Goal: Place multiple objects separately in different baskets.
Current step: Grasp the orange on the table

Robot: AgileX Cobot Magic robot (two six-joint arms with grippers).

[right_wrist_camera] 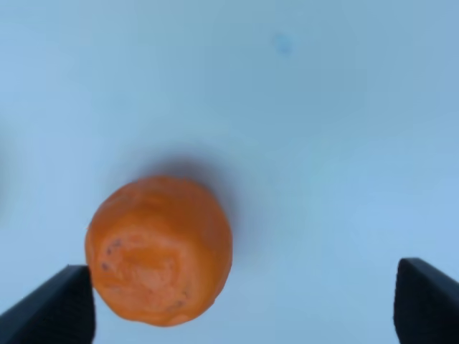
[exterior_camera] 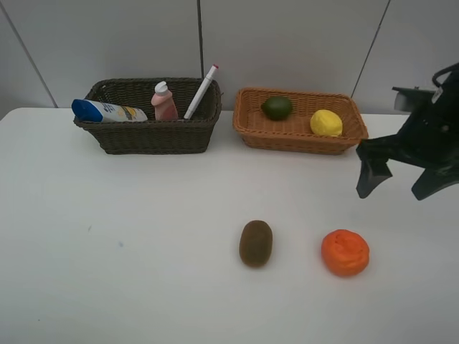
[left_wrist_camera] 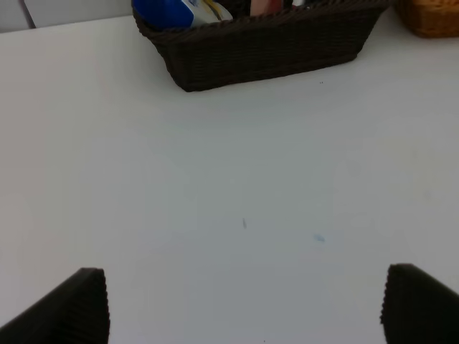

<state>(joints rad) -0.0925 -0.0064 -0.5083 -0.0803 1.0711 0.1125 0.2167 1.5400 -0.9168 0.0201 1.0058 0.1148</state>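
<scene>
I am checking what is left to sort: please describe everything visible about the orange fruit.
The orange fruit is round, slightly flattened and bright orange, with a wrinkled, dented, matte skin. It lies on the white table, to the right of the brown kiwi in the high view, and apart from it. Only the table touches it.

Two baskets at the back, two fruits loose on the white worktop (exterior_camera: 107, 251)
The dark brown basket (exterior_camera: 150, 137) holds the white blue-capped bottle (exterior_camera: 107, 111) lying at its left end, the pink bottle (exterior_camera: 164, 104) standing, and the white red-tipped marker (exterior_camera: 201, 92) leaning on its right rim. Just beside it, the light orange-tan basket (exterior_camera: 287, 136) holds the green lime (exterior_camera: 277, 107) and yellow lemon (exterior_camera: 326, 122). Nearer the front, the brown kiwi (exterior_camera: 255, 243) and orange fruit (exterior_camera: 345, 252) lie apart. The right gripper (exterior_camera: 394, 190) hangs at the right edge, jaws spread and empty
</scene>
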